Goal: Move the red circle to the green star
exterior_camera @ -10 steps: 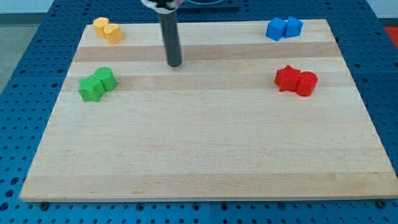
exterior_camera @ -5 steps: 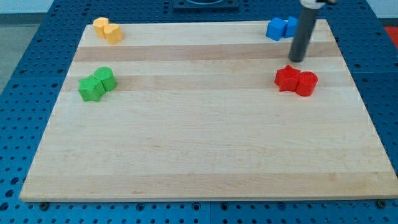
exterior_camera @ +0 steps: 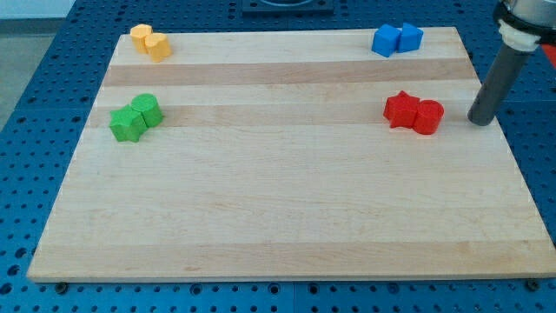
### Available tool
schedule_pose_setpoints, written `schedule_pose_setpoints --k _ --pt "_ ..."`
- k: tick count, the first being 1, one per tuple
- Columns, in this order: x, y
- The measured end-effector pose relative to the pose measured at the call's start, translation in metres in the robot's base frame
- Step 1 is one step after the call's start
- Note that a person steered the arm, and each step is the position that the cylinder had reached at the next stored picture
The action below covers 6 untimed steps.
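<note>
The red circle [exterior_camera: 427, 116] sits at the view's right, touching a red star [exterior_camera: 400, 109] on its left. The green star [exterior_camera: 127, 124] lies at the view's left, touching a green circle [exterior_camera: 146, 109] above and to its right. My tip [exterior_camera: 479, 121] rests on the board to the right of the red circle, a short gap away from it, not touching it.
Two yellow blocks [exterior_camera: 149, 41] sit together at the board's top left. Two blue blocks [exterior_camera: 396, 39] sit together at the top right. The wooden board [exterior_camera: 287, 217] ends close to the right of my tip.
My tip has moved from the board's top middle across to the right, then down past the blue blocks to the right side of the red circle. No block has moved.
</note>
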<state>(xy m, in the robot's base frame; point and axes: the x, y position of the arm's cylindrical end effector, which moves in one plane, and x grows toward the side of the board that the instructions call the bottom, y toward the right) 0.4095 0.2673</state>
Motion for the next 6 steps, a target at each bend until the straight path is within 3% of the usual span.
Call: schedule_pose_setpoints --k 6 --pt "0.001 -0.114"
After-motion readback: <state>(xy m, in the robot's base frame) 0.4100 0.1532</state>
